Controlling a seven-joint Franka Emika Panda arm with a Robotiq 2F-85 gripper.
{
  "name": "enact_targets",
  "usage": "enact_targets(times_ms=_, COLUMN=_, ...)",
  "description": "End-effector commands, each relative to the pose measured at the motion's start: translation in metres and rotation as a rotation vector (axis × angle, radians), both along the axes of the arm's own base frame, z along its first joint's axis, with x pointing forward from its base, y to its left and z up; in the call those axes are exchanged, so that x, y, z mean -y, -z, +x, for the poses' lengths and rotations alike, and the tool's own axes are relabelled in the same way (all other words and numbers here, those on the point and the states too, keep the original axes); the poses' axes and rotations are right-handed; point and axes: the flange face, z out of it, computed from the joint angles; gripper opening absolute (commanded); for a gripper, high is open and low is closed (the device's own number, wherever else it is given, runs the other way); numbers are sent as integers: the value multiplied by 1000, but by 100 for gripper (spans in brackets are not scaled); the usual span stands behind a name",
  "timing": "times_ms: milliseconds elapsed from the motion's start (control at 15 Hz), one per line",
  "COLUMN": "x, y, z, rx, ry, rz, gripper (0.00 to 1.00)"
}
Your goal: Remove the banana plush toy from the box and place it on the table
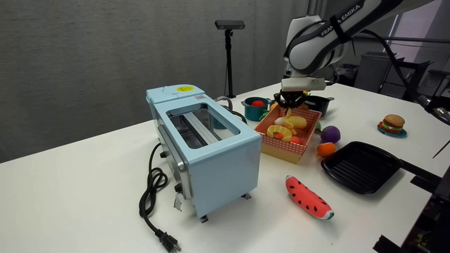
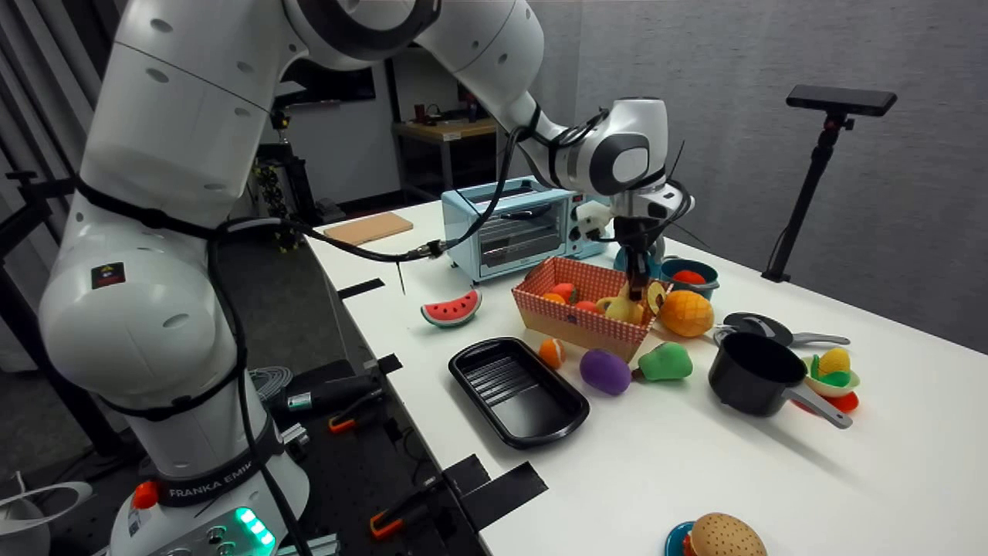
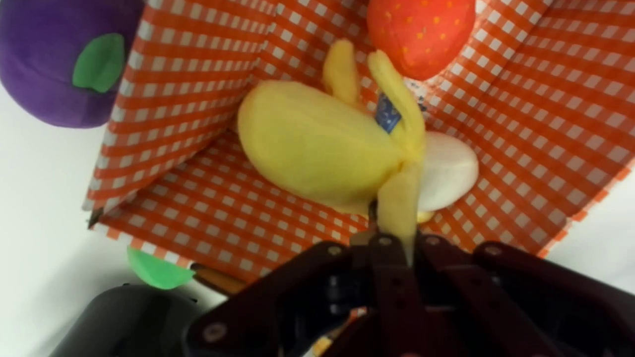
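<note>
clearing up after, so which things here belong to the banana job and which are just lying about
Belong to the job:
banana plush toy
gripper, holding it
checked box
table

Just lying about:
toaster oven
watermelon plush
black grill pan
toy burger
purple toy
black saucepan

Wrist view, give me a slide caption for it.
Gripper closed on a peel flap of the banana plush toy inside the checked box.

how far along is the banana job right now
Grasp looks done: in the wrist view the gripper appears closed on a flap of the banana plush toy. In hand: the removal, with the toy's body inside the box. Left: lifting it clear and setting it on the white table.
</note>
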Motion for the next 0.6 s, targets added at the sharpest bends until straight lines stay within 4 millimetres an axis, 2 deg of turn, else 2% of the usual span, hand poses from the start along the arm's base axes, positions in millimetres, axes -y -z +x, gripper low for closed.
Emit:
enact_targets(times_ms=0, x=-6, y=-29, z=3, rx=49, ry=-25, rz=-13, gripper=1)
enact_targets(times_ms=533, x=-9, y=-76, z=-2, rx=124, ry=-42, rz=-14, gripper=1)
